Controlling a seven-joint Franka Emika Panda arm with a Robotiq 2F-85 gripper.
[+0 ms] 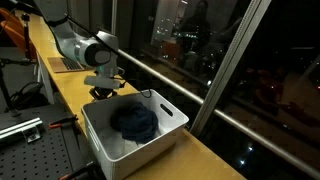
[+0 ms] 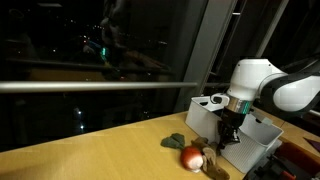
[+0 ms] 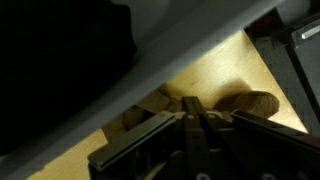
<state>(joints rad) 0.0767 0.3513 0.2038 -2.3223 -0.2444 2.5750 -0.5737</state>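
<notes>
My gripper [image 1: 103, 93] hangs fingers down just outside a white plastic bin [image 1: 165, 105], close to its far wall. Its fingers are pressed together with nothing visible between them. In the bin lies a dark blue cloth [image 1: 133, 122]. In an exterior view the gripper [image 2: 229, 140] is low by the bin [image 2: 262, 135], next to a red and white round object [image 2: 192, 156], a green piece [image 2: 176, 140] and a brown piece [image 2: 215, 170] on the wooden table. The wrist view shows the shut fingers [image 3: 193, 103], the bin's wall [image 3: 180, 45] and a brown object [image 3: 250, 102] just beyond the fingertips.
The wooden table [image 1: 70, 90] runs along a dark window with a metal rail [image 2: 90, 86]. A metal breadboard [image 1: 30, 150] stands lower beside the table. A slanted window post [image 1: 225, 70] rises behind the bin.
</notes>
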